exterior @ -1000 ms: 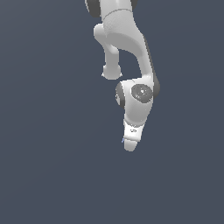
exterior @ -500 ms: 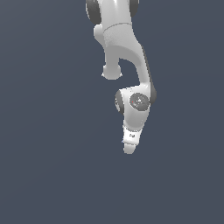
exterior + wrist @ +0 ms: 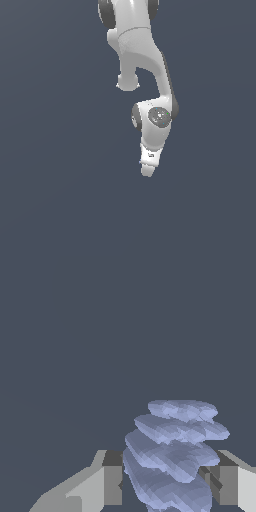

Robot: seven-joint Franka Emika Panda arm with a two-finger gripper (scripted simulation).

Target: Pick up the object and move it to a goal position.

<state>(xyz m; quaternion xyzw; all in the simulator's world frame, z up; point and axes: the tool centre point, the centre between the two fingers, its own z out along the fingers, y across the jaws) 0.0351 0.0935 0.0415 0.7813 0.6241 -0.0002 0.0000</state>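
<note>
While the object [image 3: 172, 456] is seen between parted jaws of the gripper [image 3: 167, 483], closer to the 3 o'clock finger, centring is advised before closing.

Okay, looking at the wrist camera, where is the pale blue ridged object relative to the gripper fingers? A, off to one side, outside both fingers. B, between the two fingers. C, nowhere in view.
B: in the wrist view the pale blue ridged object sits in the gap between the two fingers of the gripper, one finger on each side of it.
</note>
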